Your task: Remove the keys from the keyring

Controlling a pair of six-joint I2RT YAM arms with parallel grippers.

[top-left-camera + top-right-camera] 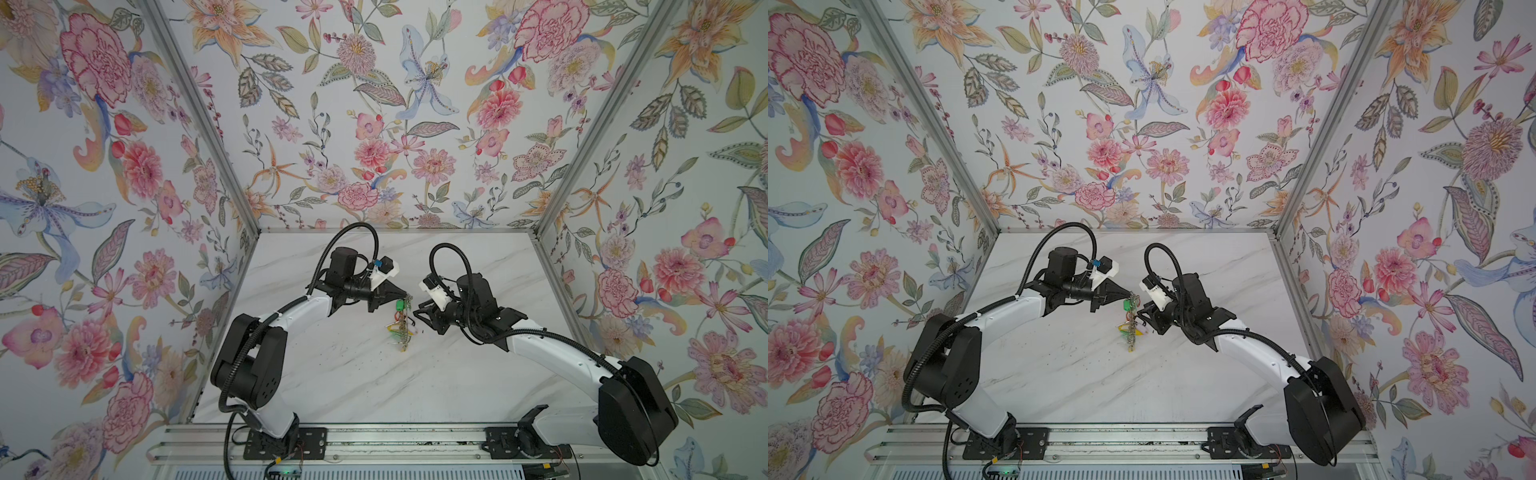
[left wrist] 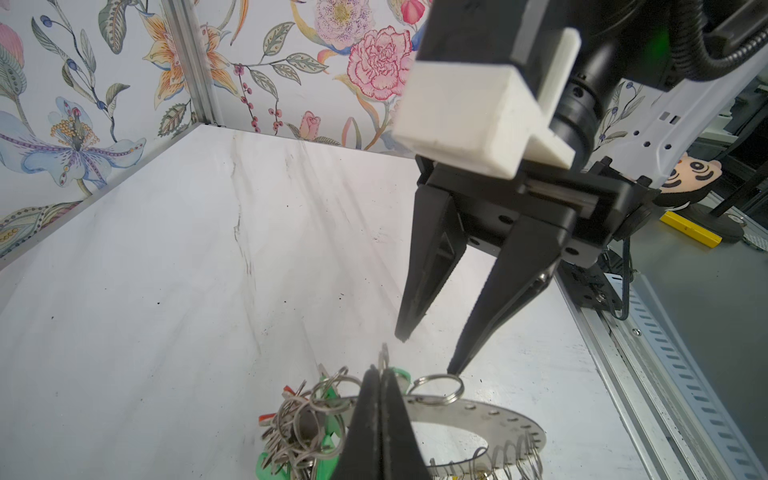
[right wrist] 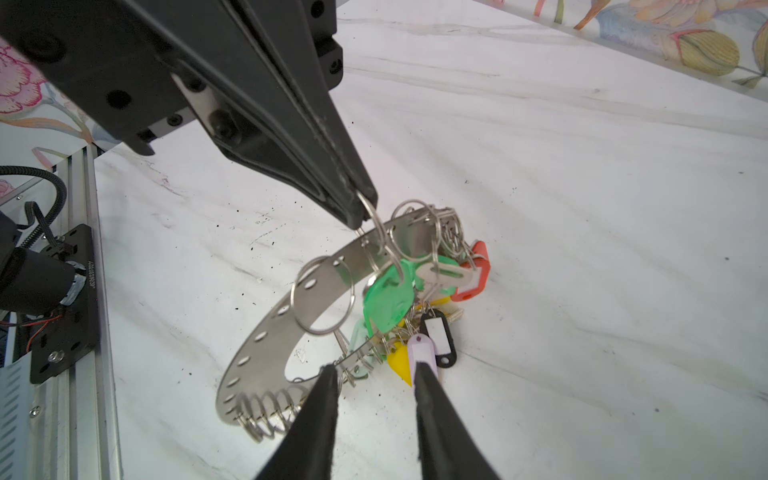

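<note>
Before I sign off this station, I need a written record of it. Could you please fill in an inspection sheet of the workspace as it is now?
Surface: white marbled table, scuffed, with dark specks.
Job's things: keyring held up tilted; keys with coloured tags bunched on it.
Clutter: nothing seen.
End effectors: left end effector shut on a split ring at the keyring's rim; right end effector open beside the keys, holding nothing.
Cables: black corrugated hoses arch over both wrists, clear of the keys.
Surroundings: floral wall panels on three sides; metal rail in front.
</note>
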